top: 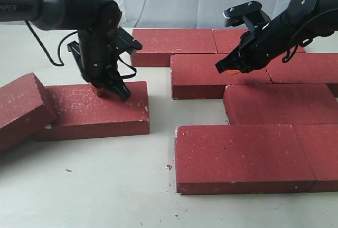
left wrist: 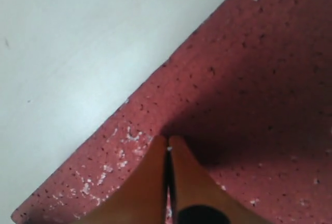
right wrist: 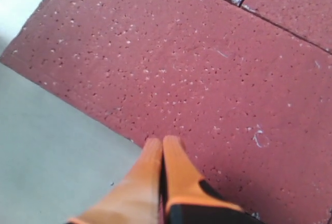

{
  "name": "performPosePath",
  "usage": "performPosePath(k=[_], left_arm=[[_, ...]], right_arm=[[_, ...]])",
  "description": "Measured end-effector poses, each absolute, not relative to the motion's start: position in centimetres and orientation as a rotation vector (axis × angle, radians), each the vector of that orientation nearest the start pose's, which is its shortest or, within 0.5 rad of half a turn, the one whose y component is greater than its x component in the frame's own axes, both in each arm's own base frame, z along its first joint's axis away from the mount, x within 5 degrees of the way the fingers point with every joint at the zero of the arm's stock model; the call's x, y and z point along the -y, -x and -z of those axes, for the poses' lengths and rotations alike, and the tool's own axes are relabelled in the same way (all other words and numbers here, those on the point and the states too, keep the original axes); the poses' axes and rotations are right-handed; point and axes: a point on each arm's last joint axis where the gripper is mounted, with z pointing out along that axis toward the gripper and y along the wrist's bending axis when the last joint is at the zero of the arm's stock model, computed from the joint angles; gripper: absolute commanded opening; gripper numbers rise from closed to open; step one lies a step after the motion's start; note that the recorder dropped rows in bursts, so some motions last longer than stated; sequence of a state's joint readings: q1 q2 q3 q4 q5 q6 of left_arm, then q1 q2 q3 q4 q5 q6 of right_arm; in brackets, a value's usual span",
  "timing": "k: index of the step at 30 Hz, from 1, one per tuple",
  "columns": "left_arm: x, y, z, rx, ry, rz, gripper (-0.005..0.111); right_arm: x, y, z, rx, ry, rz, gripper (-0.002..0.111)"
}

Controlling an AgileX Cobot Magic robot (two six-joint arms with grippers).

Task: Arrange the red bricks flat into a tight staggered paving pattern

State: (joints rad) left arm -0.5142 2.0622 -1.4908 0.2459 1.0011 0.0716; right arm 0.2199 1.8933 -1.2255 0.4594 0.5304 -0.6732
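While the pale table fills the whole scene, the red bricks take up most of its right half. They lie flat in four rows, one behind the other, and each row sits shifted sideways from the next. Within a row the bricks lie end to end, with only thin seams between them.

Well apart from that group, on the left, a loose brick lies flat on the table by itself. A tilted brick leans at its left end, with one edge propped on the loose brick and the rest sloping down toward the table.

Above the loose brick, the left arm bends steeply down. The left claw is closed, its orange fingertips pressed together with nothing between them. They point at the brick's top near its back edge. Whether they touch the surface or hang just above it cannot be told.

On the right, the other arm reaches in over the laid rows. The right claw is also closed and empty, its orange fingertips held side by side. It hangs above the left brick of the second row, near that brick's edge.

A small red chip lies on the table just beside the front row's left end.
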Motion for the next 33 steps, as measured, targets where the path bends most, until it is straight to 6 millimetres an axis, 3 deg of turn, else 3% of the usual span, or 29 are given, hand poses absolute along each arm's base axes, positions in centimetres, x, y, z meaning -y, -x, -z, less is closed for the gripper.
performPosePath(k=[5,10,12,13,15,17,20,23,26,31,33], left_arm=[[19.2,-36.5,-18.4,-2.79,-1.028,-0.257,0.0],[17.0,-35.9,-24.0,-2.758,-0.925,-0.362,0.0],[15.4,-34.9,-26.7,-2.775,-0.844,-0.333,0.0],[15.0,-34.5,-27.0,-2.787,-0.835,-0.304,0.0],[14.8,-32.9,-26.4,-2.857,-0.883,-0.179,0.0],[14.8,-31.6,-24.5,-2.938,-0.927,-0.095,0.0],[13.8,-29.4,-21.2,-3.057,-1.004,-0.127,0.0],[12.9,-27.9,-20.1,-3.103,-1.054,-0.162,0.0],[11.5,-28.0,-19.7,-3.079,-1.063,-0.402,0.0],[7.7,-29.3,-19.8,-3.04,-0.807,-0.76,0.0],[6.0,-30.0,-20.0,-3.021,-0.678,-0.83,0.0]], right_arm=[[-10.6,-37.7,-18.2,-2.519,0.697,-0.288,-0.001],[-10.6,-37.7,-18.2,-2.518,0.694,-0.289,-0.001],[-10.6,-37.8,-18.2,-2.515,0.692,-0.286,-0.001],[-10.6,-37.8,-18.2,-2.515,0.691,-0.288,-0.001],[-10.6,-37.8,-18.2,-2.513,0.69,-0.287,-0.001],[-10.6,-37.8,-18.3,-2.511,0.689,-0.285,-0.001],[-10.5,-37.9,-18.3,-2.505,0.684,-0.28,-0.001],[-10.5,-37.9,-18.3,-2.503,0.683,-0.279,-0.001],[-10.5,-37.9,-18.3,-2.503,0.683,-0.279,-0.001],[-10.6,-37.9,-18.3,-2.503,0.678,-0.283,-0.001],[-10.6,-37.9,-18.3,-2.504,0.675,-0.285,-0.001]])
